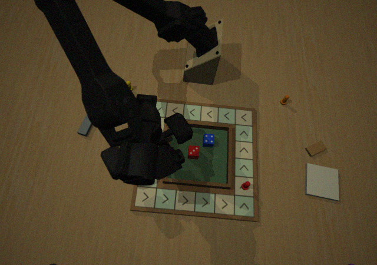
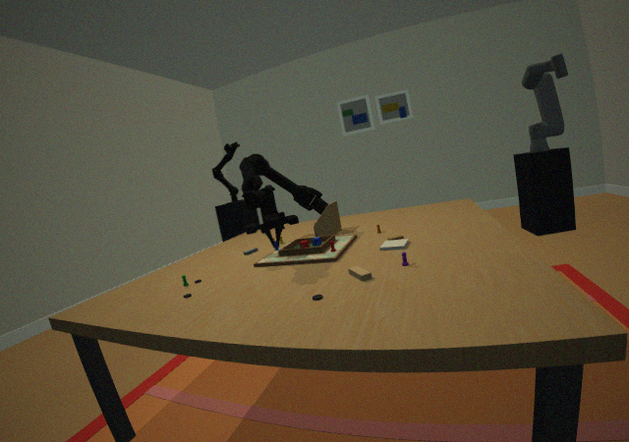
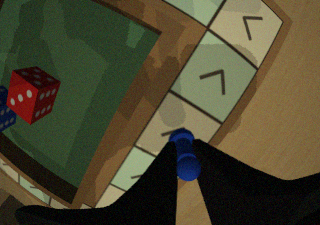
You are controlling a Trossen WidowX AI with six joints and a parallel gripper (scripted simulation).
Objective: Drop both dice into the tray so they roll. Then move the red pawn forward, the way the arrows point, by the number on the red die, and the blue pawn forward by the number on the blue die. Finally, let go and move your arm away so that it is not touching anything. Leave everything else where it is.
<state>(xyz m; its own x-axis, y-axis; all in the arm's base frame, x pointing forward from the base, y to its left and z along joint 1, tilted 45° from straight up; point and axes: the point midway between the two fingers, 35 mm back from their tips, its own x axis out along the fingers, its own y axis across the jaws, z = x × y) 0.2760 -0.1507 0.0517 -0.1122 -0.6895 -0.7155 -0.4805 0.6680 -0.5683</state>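
Observation:
My gripper [image 2: 276, 246] [image 3: 183, 147] is shut on the blue pawn [image 3: 188, 166]. It holds the pawn over the cream square two from a corner on the board's left side; whether the pawn touches is unclear. The top view hides the fingertips. The red die [image 1: 193, 151] [image 2: 304, 244] [image 3: 32, 96] shows three and the blue die [image 1: 208, 140] [image 2: 316, 241] [image 3: 6, 116] shows four, both inside the tray [image 1: 231, 158] [image 3: 125, 105]. The red pawn [image 1: 245, 185] [image 2: 332, 247] stands on the right side of the board [image 1: 255, 171], one square above the bottom-right corner.
A beige angled mount [image 1: 201, 72] [image 2: 327, 220] stands behind the board. A yellow pawn [image 1: 129, 86], orange pawn [image 1: 284, 100], purple pawn [image 2: 405, 259] and green pawn [image 2: 185, 281] stand off it. A grey block [image 1: 85, 125], brown block [image 1: 316, 148] and white slab [image 1: 321, 181] lie beside it.

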